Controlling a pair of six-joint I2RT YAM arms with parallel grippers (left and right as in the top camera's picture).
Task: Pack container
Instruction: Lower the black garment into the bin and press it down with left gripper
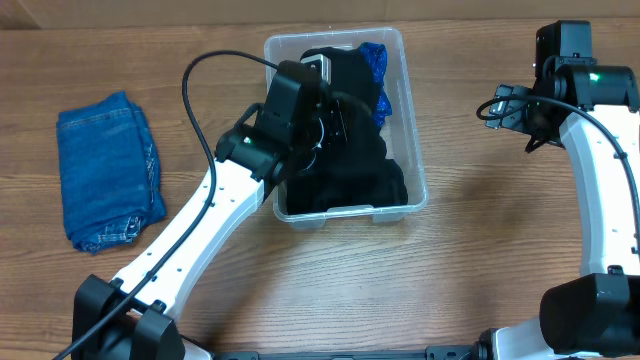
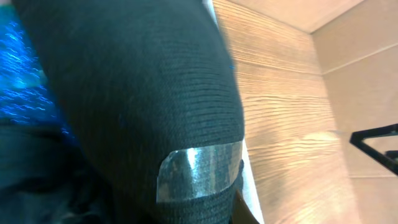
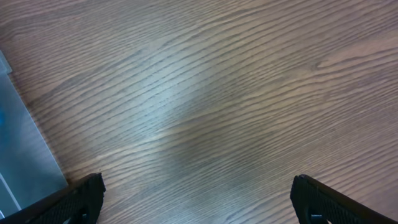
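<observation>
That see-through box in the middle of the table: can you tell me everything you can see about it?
The container is a clear plastic rectangular bin with rounded corners and a rim lip, standing upright and lidless on the wooden table. Black clothing fills most of it, with a blue cloth showing at the far end. The robot's left arm reaches into it from above.

- The container is nearly filled with black clothing, and the left arm hangs over its left half.
- Bare table lies open between the container and the right arm.
- Folded jeans occupy the table's far left.
</observation>
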